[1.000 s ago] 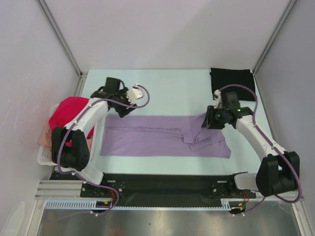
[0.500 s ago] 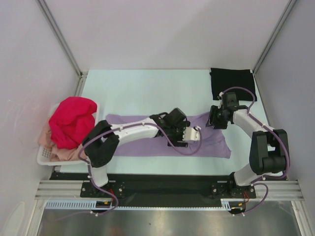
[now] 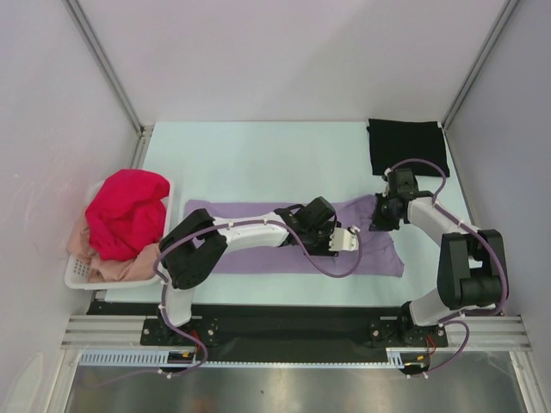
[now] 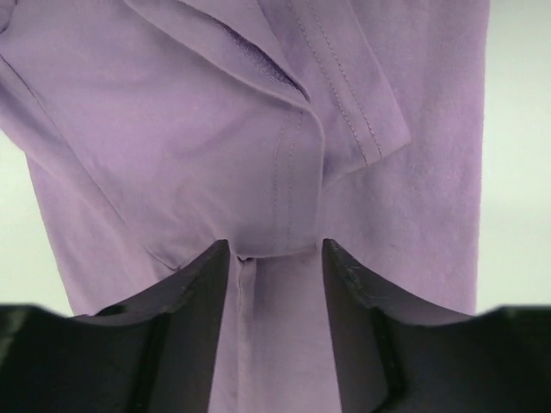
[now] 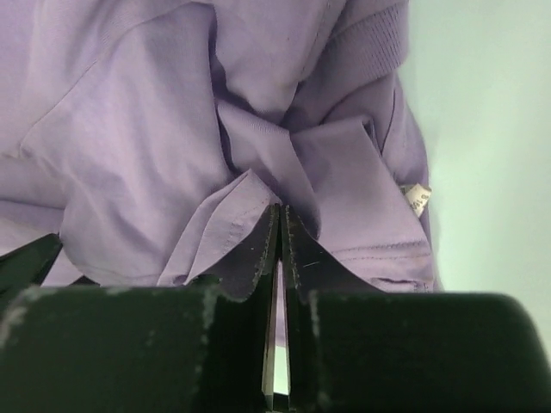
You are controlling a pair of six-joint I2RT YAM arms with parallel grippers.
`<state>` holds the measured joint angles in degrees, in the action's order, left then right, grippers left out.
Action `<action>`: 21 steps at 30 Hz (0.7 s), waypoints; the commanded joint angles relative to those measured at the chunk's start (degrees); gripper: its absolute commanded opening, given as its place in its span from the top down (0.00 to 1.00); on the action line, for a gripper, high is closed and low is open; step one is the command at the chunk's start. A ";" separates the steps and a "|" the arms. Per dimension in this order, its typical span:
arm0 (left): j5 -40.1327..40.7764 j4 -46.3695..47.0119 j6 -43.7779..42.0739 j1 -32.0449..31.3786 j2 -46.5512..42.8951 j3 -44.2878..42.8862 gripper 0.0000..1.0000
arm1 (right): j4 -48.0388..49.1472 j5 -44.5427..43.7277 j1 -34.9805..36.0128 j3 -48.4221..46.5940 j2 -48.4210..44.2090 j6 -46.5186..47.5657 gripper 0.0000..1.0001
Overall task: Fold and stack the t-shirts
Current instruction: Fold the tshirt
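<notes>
Left gripper (image 3: 334, 238) swung from the shirt's far-left corner to its middle-right; right gripper (image 3: 381, 212) has clenched.

Top: lavender purple cloth t-shirt (image 3: 250, 262) flat mid-table. Black folded square shirt (image 3: 405, 146) far right. Magenta-red shirt (image 3: 127, 215) over pale peach-pink shirt (image 3: 108, 268) in white plastic basket (image 3: 76, 280), left.

Left wrist: jaws apart, straddling a sleeve fold, grasping nothing.

Right wrist: clenched on a bunched edge. Bite looks shallow, may slip on lift. Left may catch one layer, skewing the fold.

Smooth pale tabletop (image 3: 258, 163) lets cloth drag; grey side walls (image 3: 52, 103) sit close.

Bright, even light; soft shadows
</notes>
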<state>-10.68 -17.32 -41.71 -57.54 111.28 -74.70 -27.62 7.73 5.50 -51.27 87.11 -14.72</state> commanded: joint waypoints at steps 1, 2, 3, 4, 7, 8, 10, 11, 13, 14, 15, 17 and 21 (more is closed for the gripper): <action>-0.92 2.73 1.63 -0.38 0.60 -2.64 0.49 | -0.07 -0.78 -0.13 0.81 -3.44 -0.66 0.96; -1.19 2.73 1.72 -0.56 1.04 -3.26 0.50 | -0.16 -0.96 -0.05 0.73 -3.53 -0.66 0.97; -1.36 2.64 1.81 -0.73 1.39 -3.44 0.51 | -0.24 -1.05 -0.13 0.82 -3.53 -0.57 0.98; -1.62 2.64 1.81 -0.73 1.57 -3.53 0.58 | -0.42 -1.05 -0.22 0.73 -3.53 -0.66 0.99; -2.07 2.91 1.46 -1.26 1.83 -2.83 0.66 | -0.68 -0.70 -0.92 0.99 -3.96 -0.57 1.00; -1.98 2.99 1.37 -1.35 1.74 -2.21 0.71 | -0.95 -0.96 -1.19 0.90 -4.31 -0.57 1.00; -1.54 4.14 1.63 -1.44 1.57 -1.68 0.96 | -1.73 -1.05 -1.89 0.82 -4.84 -0.66 1.00; -0.76 4.40 1.72 -1.35 1.57 -1.33 1.00 | -1.91 -0.96 -1.89 0.82 -5.28 -0.66 1.00; 0.48 4.67 1.55 -1.35 1.13 -1.33 1.00 | -2.79 -0.52 -1.98 0.82 -6.51 -1.01 1.00; 1.35 4.58 1.63 -1.26 0.87 -1.42 1.00 | -3.14 -0.26 -2.07 0.82 -6.95 -1.27 1.00; 1.45 3.53 1.72 -1.09 0.60 -1.68 1.00 | -3.49 -0.17 -1.98 0.99 -8.26 -1.54 1.00; 0.49 1.25 2.68 -0.12 -0.54 -3.08 1.00 | -5.51 -0.26 -1.98 1.95 -11.07 -3.64 1.00; -3.89 -3.66 3.66 1.63 -1.95 -5.63 1.00 | -8.23 -0.34 -1.98 4.32 -15.47 -6.19 1.00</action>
<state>-10.44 -17.37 -39.88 -57.47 112.92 -76.64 -32.12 7.79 3.60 -48.58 75.37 -17.87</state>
